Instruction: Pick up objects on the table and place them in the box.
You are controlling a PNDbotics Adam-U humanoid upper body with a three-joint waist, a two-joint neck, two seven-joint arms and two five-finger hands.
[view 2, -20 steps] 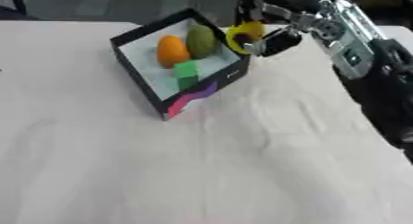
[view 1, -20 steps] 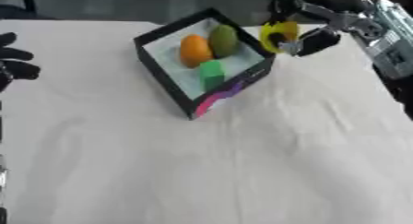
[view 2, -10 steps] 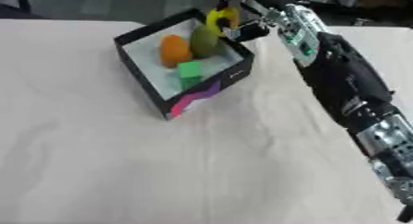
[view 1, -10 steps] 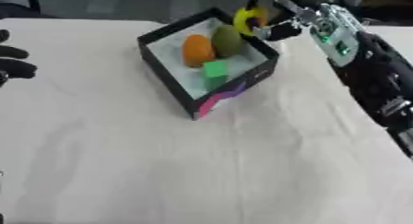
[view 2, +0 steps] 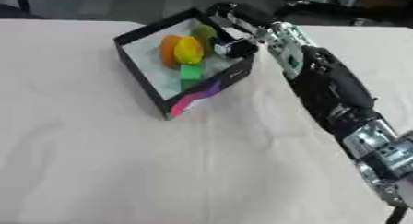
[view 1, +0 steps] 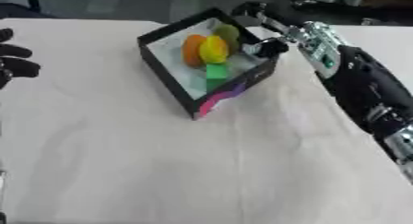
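A black box (view 1: pixel 174 81) with a pink-and-purple corner stands at the far middle of the table. Inside it lie an orange fruit (view 1: pixel 192 50), a yellow object (view 1: pixel 214 49), a green fruit (view 1: pixel 228 32) and a green block (view 1: pixel 215 73). My right hand (view 1: pixel 264 30) hovers over the box's far right corner, fingers spread and open, just right of the yellow object and holding nothing. My left hand (view 1: pixel 13 64) hovers open at the left edge, apart from everything.
A white cloth (view 1: pixel 161 163) covers the table, with wide bare room in front of and left of the box. My right arm (view 2: pixel 331 89) stretches along the right side. Dark equipment stands beyond the table's far edge.
My right hand carried the yellow object from the box's right side over its rim. The yellow object now lies inside the box, and the hand has let go of it.
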